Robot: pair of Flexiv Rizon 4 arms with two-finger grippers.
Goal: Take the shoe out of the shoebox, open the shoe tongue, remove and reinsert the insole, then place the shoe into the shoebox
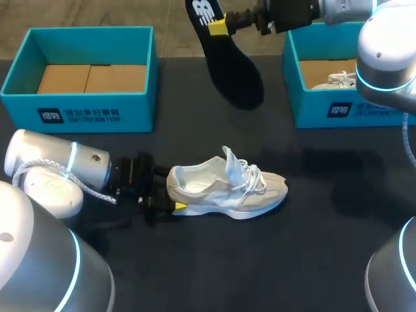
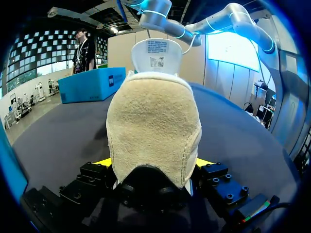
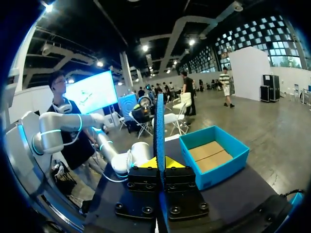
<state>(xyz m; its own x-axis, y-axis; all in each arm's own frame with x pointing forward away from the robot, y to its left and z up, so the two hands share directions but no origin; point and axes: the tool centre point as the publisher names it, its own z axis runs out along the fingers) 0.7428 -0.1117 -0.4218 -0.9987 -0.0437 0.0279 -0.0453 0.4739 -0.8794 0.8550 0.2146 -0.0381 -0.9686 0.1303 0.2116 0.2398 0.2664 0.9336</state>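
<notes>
A pale beige-and-white shoe lies on its sole mid-table, toe to the right, tongue pulled up. My left gripper is shut on its heel, one finger on each side. In the left wrist view the suede heel fills the gap of the left gripper, and the tongue stands up behind. My right gripper is shut on the black insole, which hangs high over the table's far side. The right wrist view shows the insole edge-on in the right gripper.
An empty teal shoebox with a cardboard floor stands at the back left, also seen as the teal box. A second teal shoebox at the back right holds another white shoe. The rest is dark tabletop.
</notes>
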